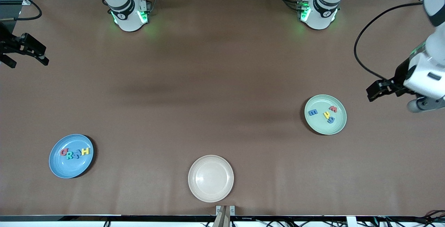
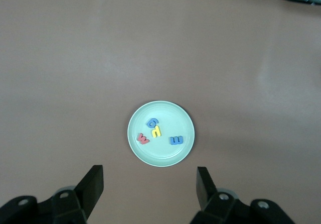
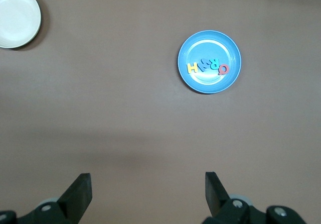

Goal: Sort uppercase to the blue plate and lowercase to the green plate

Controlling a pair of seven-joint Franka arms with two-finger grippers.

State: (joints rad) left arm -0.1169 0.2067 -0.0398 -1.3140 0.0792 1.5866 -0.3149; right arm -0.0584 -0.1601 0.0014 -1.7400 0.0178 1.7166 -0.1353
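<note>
Pincers left (image 2: 149, 189) and right (image 3: 148, 194) hang wide open, empty, well apart from blue plate (image 1: 57, 166) and green plate (image 1: 339, 124).

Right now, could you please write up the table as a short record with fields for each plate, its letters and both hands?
blue plate: toward the right arm's end of the table; holds four letters, red Q, teal R, blue W, yellow H
green plate: toward the left arm's end; holds blue m, yellow h, blue g, red w
cream plate: nearest the front camera, nothing on it
left hand: open, holding nothing, beside the green plate
right hand: open, holding nothing, waiting at the table's edge
sorting: looks complete
</note>
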